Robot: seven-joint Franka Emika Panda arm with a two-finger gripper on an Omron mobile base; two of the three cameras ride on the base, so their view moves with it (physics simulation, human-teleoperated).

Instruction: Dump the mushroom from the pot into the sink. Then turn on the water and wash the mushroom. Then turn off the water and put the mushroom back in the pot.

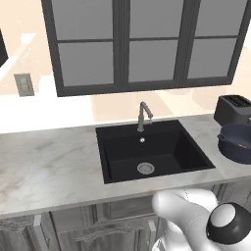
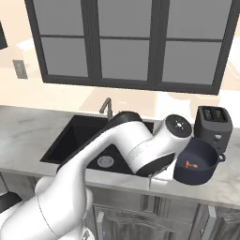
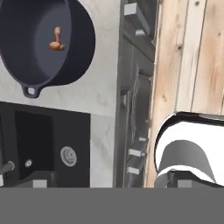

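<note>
Marble counter (image 1: 49, 166) under dark-framed windows held everything: mushroom (image 3: 56, 40) lay inside the navy pot (image 2: 199, 161), pot sat right of the black sink (image 1: 152, 152), just before the toaster (image 2: 213, 123). Faucet (image 1: 143, 115) stood behind the basin. Gripper jaws were spread wide, holding nothing.

A matte-black sink (image 1: 188, 152) with a steel drain (image 1: 145, 168) and brushed grey metal faucet (image 1: 143, 115) sits in a smooth, veined marble counter (image 1: 49, 166). The dark navy pot (image 2: 199, 164) shows a dull enamel sheen. Frosted glass panes (image 1: 152, 59) fill dark matte frames above; pale wood planks (image 3: 192, 57) cover the floor.
</note>
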